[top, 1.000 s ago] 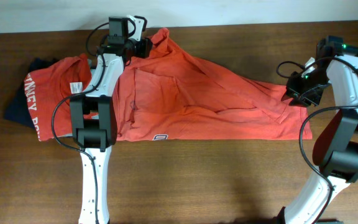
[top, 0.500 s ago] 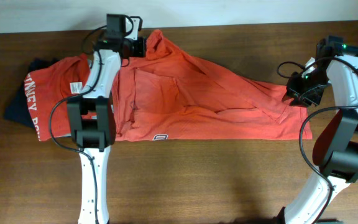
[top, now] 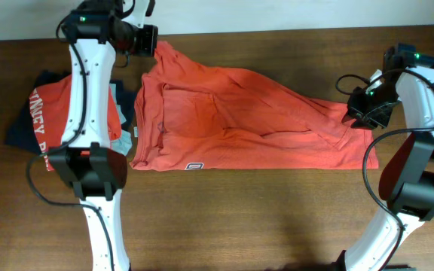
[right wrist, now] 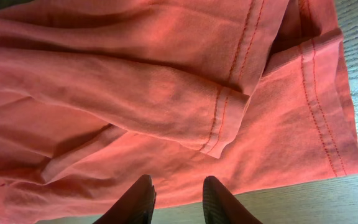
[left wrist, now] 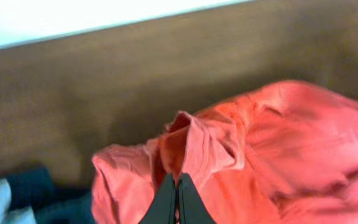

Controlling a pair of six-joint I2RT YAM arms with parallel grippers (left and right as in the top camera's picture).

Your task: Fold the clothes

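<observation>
The shirt (top: pixel 239 124) lay spread across the bench (top: pixel 277 218). The left claw (left wrist: pixel 178 186) was pinched together on a fold at the shirt's far left corner. The right claw (right wrist: pixel 179 198) stood apart over the right hem, with cloth showing between its fingers.
</observation>
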